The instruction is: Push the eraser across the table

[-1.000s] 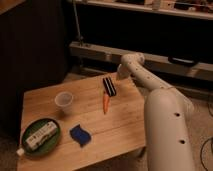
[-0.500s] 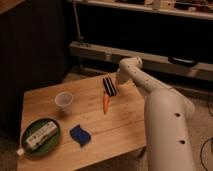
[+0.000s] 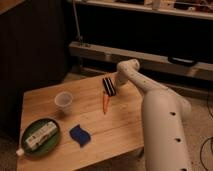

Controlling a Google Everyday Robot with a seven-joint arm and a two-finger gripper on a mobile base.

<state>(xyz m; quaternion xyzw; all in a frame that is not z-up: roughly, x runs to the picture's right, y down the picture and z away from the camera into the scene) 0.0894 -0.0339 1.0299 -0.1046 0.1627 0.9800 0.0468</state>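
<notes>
The eraser [image 3: 108, 85], a small black block with a pale lengthwise stripe, lies near the far right edge of the light wooden table [image 3: 120, 125]. The orange carrot-shaped thing [image 3: 105, 102] lies just in front of it. My white arm reaches from the lower right over the table's right side. My gripper [image 3: 118, 81] is at the arm's end, right beside the eraser's right side, at the table's far edge.
A clear plastic cup [image 3: 63, 101] stands left of centre. A blue wavy-edged sponge [image 3: 80, 135] lies near the front. A green bowl [image 3: 41, 136] holding a bottle sits at the front left corner. A dark shelf unit stands behind the table.
The arm's end has moved a little to the left, closer to the eraser. The eraser and the other things stay in place.
</notes>
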